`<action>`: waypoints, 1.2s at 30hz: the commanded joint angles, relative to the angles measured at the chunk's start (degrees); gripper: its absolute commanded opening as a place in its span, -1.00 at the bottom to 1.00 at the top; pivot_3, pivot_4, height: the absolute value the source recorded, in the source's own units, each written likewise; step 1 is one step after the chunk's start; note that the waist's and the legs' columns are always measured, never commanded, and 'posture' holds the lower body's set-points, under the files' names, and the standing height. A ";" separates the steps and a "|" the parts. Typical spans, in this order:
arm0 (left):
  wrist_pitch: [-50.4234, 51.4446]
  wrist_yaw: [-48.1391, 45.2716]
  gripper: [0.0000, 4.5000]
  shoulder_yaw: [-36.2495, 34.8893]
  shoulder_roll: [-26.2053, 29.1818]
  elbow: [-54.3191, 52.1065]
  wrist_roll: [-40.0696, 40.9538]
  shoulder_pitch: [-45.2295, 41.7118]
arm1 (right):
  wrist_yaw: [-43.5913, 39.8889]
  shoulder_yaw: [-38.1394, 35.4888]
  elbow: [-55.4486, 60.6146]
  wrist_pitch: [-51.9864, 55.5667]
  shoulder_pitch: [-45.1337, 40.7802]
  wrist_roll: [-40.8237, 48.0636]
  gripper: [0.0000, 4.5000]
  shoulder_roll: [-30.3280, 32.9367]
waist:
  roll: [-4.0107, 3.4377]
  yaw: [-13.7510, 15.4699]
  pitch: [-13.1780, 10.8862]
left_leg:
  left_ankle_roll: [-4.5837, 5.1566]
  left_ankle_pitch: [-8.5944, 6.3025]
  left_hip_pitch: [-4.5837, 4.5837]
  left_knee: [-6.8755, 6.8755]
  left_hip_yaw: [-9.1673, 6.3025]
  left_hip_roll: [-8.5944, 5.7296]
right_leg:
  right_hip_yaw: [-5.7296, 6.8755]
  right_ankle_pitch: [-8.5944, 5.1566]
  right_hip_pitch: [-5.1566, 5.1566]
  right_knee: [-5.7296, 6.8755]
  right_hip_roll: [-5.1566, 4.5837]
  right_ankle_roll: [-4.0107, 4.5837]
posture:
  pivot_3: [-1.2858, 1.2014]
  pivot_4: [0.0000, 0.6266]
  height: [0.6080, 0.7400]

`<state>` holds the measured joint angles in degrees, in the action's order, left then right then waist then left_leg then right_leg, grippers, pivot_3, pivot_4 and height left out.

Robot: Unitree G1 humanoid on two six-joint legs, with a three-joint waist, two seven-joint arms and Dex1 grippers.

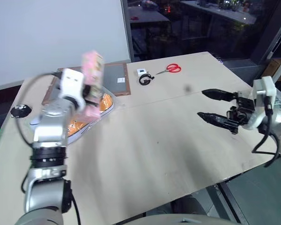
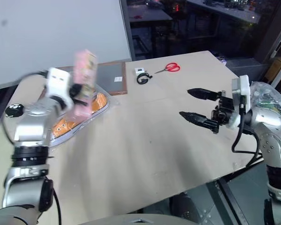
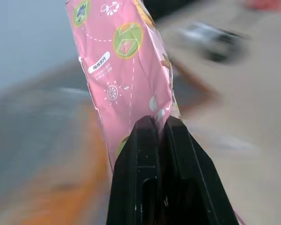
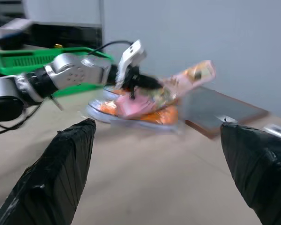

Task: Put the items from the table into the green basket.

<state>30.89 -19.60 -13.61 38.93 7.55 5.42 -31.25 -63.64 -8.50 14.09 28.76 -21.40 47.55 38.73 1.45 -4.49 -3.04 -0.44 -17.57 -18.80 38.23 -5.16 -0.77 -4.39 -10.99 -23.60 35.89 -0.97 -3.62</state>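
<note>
A long pink patterned soft pack (image 1: 92,65) stands up in the air above the left side of the pale wooden table (image 1: 154,154), with my left gripper (image 3: 160,124) shut near its middle. In the right wrist view the same pack (image 4: 192,77) tilts over a flat orange and clear package (image 1: 79,124) that lies on the table. My right gripper (image 1: 201,103) hovers open over the right side of the table with nothing between its fingers. The green basket (image 4: 33,58) sits beyond the table's left end, behind my left arm.
Red scissors (image 1: 171,69) and a black ring beside a small white block (image 1: 144,77) lie at the far edge. A dark framed board (image 1: 113,79) lies behind the pack. A black round object (image 1: 21,110) sits at the far left.
</note>
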 commanded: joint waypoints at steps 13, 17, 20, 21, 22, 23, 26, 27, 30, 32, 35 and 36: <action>-0.08 5.20 -0.97 -21.37 19.36 -3.22 -6.59 10.77 | -10.09 10.89 -12.34 -3.05 -19.52 -3.90 1.00 -12.76 | 0.01 7.28 -0.07 | -0.02 0.00 -0.09 -0.18 -0.30 -0.04 | 0.38 0.13 -0.09 -0.02 -0.10 0.24 | 0.21 -1.00 1.00; -1.81 5.20 -0.97 -24.67 20.99 -0.53 -7.49 14.70 | -10.45 11.54 -13.11 -2.91 -21.15 -4.51 1.00 -15.33 | -0.03 8.70 -0.09 | -0.04 0.00 -0.09 -0.22 -0.35 -0.05 | 0.44 0.13 -0.08 -0.01 -0.11 0.25 | 0.22 -1.00 1.00; -5.62 5.35 -0.97 -27.30 23.05 5.27 -8.04 17.13 | -10.03 12.19 -14.25 -3.19 -22.39 -5.42 1.00 -17.12 | -0.03 9.06 -0.09 | -0.06 0.01 -0.08 -0.24 -0.39 -0.05 | 0.49 0.12 -0.08 0.00 -0.10 0.25 | 0.23 -1.00 1.00; -7.51 5.22 -0.97 -27.50 23.81 7.68 -7.96 17.28 | -9.73 12.33 -14.60 -3.37 -22.69 -5.82 1.00 -17.64 | -0.01 9.13 -0.08 | -0.09 0.03 -0.08 -0.25 -0.39 -0.03 | 0.50 0.13 -0.09 0.00 -0.09 0.25 | 0.24 -1.00 1.00; -9.29 4.97 -0.97 -27.46 24.41 9.88 -7.57 17.15 | -9.60 12.36 -14.80 -3.39 -22.89 -6.10 1.00 -18.04 | -0.01 9.21 -0.08 | -0.12 0.05 -0.06 -0.27 -0.42 -0.03 | 0.53 0.13 -0.09 0.01 -0.08 0.26 | 0.24 -1.00 1.00; -10.82 4.78 -0.97 -27.20 24.93 11.98 -7.27 16.87 | -9.49 12.36 -14.91 -3.42 -23.02 -6.36 1.00 -18.35 | -0.02 9.33 -0.08 | -0.15 0.06 -0.06 -0.31 -0.44 -0.03 | 0.55 0.13 -0.09 0.01 -0.07 0.26 | 0.24 -1.00 1.00; -15.33 4.32 -0.97 -25.45 26.52 18.03 -7.19 16.37 | -9.32 12.19 -14.78 -3.44 -23.13 -6.97 1.00 -18.94 | -0.04 9.80 -0.09 | -0.20 0.10 -0.02 -0.42 -0.48 -0.03 | 0.60 0.13 -0.09 0.02 -0.07 0.26 | 0.24 -1.00 1.00; -17.09 3.93 -0.97 -24.94 26.89 20.35 -6.82 15.88 | -8.82 12.06 -14.63 -3.72 -23.09 -7.43 1.00 -19.11 | -0.03 9.84 -0.09 | -0.21 0.10 -0.02 -0.43 -0.48 -0.03 | 0.60 0.13 -0.09 0.02 -0.07 0.27 | 0.24 -1.00 1.00; -21.77 3.21 -0.97 -23.10 28.01 26.79 -6.13 13.66 | -7.26 11.74 -14.73 -4.84 -23.06 -9.02 1.00 -19.37 | -0.03 9.78 -0.07 | -0.24 0.12 0.04 -0.49 -0.47 -0.02 | 0.60 0.14 -0.10 0.05 -0.06 0.29 | 0.23 -1.00 1.00; -24.36 2.70 -0.97 -21.89 28.83 30.40 -5.91 12.40 | -6.48 11.67 -14.57 -5.23 -22.86 -9.72 1.00 -19.42 | -0.04 9.68 -0.05 | -0.27 0.13 0.07 -0.57 -0.47 0.00 | 0.60 0.16 -0.13 0.06 -0.03 0.35 | 0.23 -1.00 1.00; -27.58 2.08 -0.97 -20.16 30.24 35.75 -5.66 10.57 | -4.77 11.74 -14.13 -5.71 -22.31 -10.86 1.00 -19.40 | -0.06 9.51 -0.04 | -0.46 0.26 0.17 -0.87 -0.47 0.04 | 0.60 0.12 -0.17 0.08 0.00 0.47 | 0.23 -1.00 1.00; -28.28 1.98 -0.97 -19.70 30.60 36.92 -5.58 10.16 | -4.40 11.73 -14.07 -5.80 -22.22 -11.11 1.00 -19.43 | -0.07 9.42 -0.03 | -0.47 0.26 0.18 -0.90 -0.48 0.04 | 0.60 0.10 -0.19 0.12 0.01 0.51 | 0.23 -1.00 1.00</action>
<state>4.53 -18.19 -32.99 66.83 42.92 0.13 -20.48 -68.83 4.42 -1.26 24.13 -42.88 36.52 19.32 1.38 4.93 -3.08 -0.91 -17.32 -18.63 37.27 -5.64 -0.72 -3.79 -10.94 -23.88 36.09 -0.95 -3.04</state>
